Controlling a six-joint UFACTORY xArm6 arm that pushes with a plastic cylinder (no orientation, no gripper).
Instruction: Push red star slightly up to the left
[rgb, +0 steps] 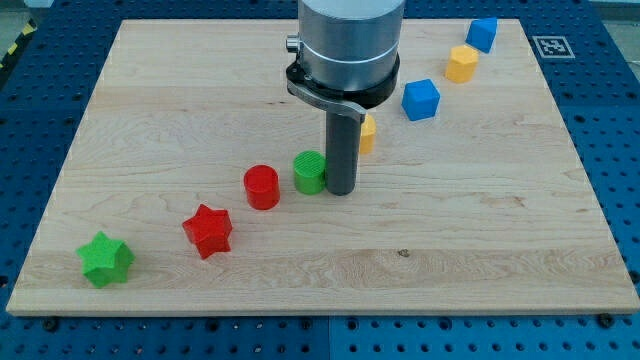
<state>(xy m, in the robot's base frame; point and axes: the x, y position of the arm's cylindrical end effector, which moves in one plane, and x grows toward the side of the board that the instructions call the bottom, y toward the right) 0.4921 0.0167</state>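
The red star (208, 230) lies on the wooden board (480, 220) at the lower left. My tip (341, 190) rests on the board near the middle, touching or just right of a green cylinder (310, 172). The tip is well to the right of and above the red star. A red cylinder (262, 186) lies between the star and the green cylinder.
A green star (106, 259) sits at the far lower left. A yellow block (367, 133) is partly hidden behind the rod. A blue cube (421, 99), a yellow block (461, 63) and a blue block (482, 34) run up to the top right.
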